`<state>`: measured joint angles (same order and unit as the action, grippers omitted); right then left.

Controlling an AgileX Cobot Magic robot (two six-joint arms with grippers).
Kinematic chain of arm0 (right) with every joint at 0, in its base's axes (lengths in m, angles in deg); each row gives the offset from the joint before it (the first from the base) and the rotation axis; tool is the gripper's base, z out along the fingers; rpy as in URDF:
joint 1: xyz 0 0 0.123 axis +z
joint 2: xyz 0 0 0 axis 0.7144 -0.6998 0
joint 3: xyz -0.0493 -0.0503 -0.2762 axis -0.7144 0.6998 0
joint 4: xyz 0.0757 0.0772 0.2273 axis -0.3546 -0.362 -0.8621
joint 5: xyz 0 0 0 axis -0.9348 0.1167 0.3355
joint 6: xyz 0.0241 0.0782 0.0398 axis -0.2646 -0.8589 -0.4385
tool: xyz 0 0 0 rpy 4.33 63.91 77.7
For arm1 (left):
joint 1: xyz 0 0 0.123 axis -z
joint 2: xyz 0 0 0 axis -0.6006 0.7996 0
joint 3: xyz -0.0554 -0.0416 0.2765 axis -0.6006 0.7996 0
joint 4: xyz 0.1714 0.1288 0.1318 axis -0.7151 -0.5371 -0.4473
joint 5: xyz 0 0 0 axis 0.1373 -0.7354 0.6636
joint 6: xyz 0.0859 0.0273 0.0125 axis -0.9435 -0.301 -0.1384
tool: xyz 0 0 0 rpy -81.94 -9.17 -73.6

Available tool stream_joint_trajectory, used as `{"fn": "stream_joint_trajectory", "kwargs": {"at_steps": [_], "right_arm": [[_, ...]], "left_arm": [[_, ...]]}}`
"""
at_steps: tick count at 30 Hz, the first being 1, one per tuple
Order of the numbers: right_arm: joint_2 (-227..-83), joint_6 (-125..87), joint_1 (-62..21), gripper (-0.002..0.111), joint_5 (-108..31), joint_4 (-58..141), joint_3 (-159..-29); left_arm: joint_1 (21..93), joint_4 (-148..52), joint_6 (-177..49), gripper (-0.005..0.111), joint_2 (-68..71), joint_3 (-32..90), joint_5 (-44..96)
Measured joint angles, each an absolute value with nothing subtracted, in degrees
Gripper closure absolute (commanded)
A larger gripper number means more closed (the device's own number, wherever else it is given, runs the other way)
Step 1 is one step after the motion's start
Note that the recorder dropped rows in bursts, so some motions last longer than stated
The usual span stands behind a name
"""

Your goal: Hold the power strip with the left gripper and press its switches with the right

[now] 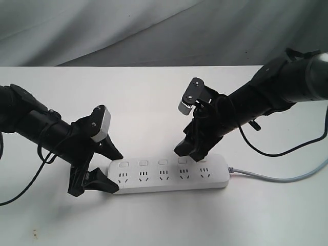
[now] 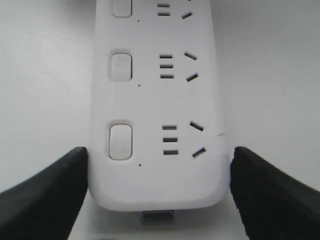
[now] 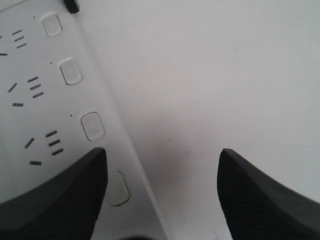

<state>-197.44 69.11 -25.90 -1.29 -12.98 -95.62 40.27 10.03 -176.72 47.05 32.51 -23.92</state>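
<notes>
The white power strip (image 1: pixel 169 175) lies flat on the table, its grey cord (image 1: pixel 277 178) running off to the right. My left gripper (image 1: pixel 114 171) straddles the strip's left end. In the left wrist view its black fingers (image 2: pixel 55 190) press against both long sides of the power strip (image 2: pixel 155 100). The switches (image 1: pixel 143 163) form a row along the far side. My right gripper (image 1: pixel 190 152) hovers open over the fourth and fifth switches. In the right wrist view one of its fingers (image 3: pixel 55 195) lies over the strip beside a switch (image 3: pixel 119 189), the other over bare table.
The white table (image 1: pixel 154 102) ends at a back edge against a grey cloth backdrop (image 1: pixel 154 31). Black cables loop off both arms, one (image 1: pixel 287 148) trailing over the table to the right of the strip.
</notes>
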Motion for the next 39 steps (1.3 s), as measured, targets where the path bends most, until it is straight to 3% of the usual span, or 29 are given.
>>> {"fn": "stream_joint_trajectory", "kwargs": {"at_steps": [39], "right_arm": [[-199.04, 69.05, -26.16, 0.049, -5.08, -13.95, -93.06]], "left_arm": [[40.27, 10.03, -176.72, 0.062, 47.05, 32.51, -23.92]]}}
